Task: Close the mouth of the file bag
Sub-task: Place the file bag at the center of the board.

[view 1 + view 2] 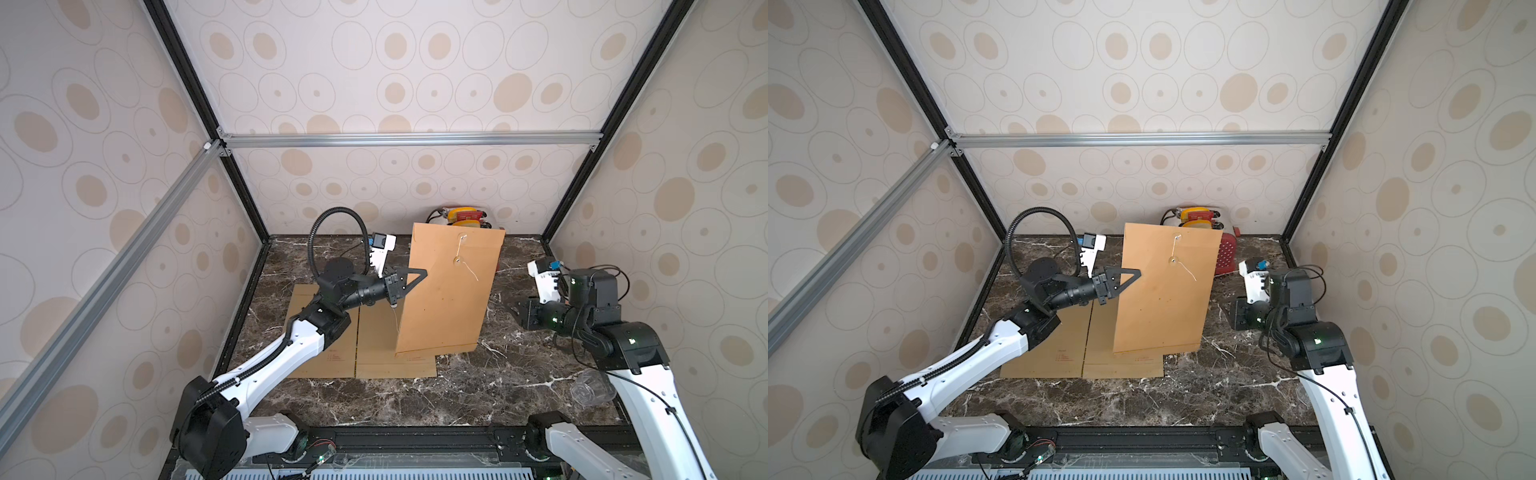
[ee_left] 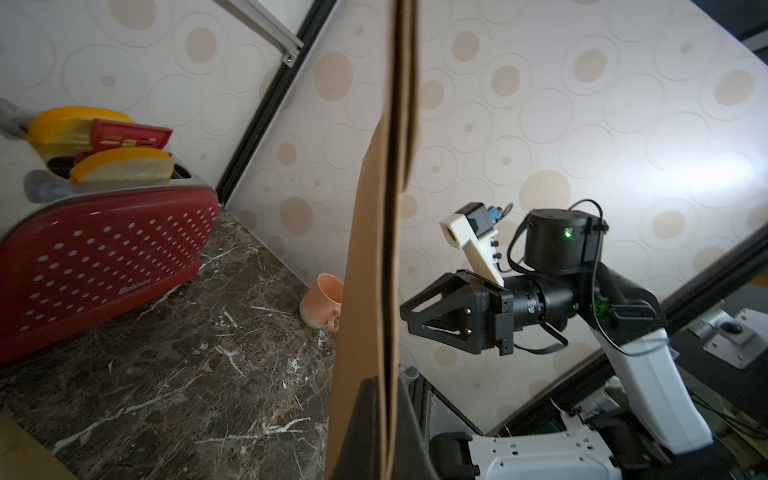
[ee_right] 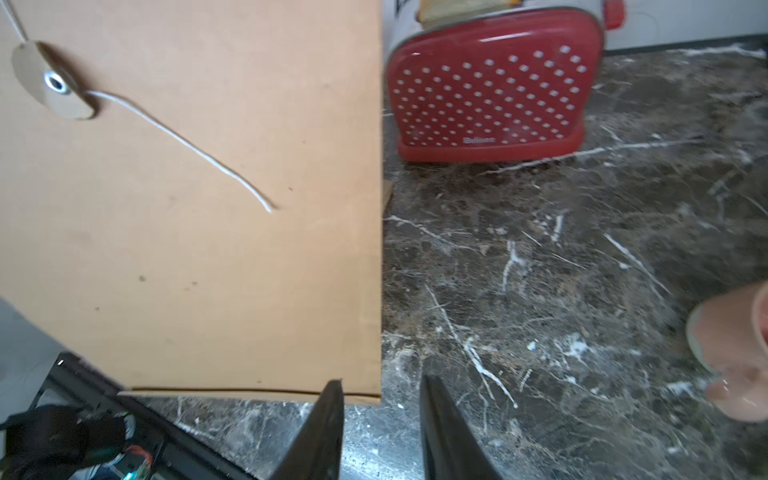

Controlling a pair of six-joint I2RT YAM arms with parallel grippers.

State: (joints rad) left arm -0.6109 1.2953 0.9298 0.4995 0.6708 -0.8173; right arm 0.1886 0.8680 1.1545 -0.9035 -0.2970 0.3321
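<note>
Grips file bag [image 1: 1163,299] upright at its nine-o'clock edge with left gripper [image 1: 1136,275], jaws pinched together. White string [image 1: 1185,270] loose on its face. Right gripper [image 1: 1236,313] at three o'clock, apart from bag. Red toaster [image 1: 1225,259] behind at one o'clock; flat cardboard sheets [image 1: 1054,357] at seven o'clock on marble table [image 1: 1204,399].

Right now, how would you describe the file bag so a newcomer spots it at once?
Above the dark marble table, near its middle, the left gripper pinches the edge of the file bag, a tall brown paper envelope. Unlike the flat brown sheets lying below it, it is held upright and carries a white tie string.
</note>
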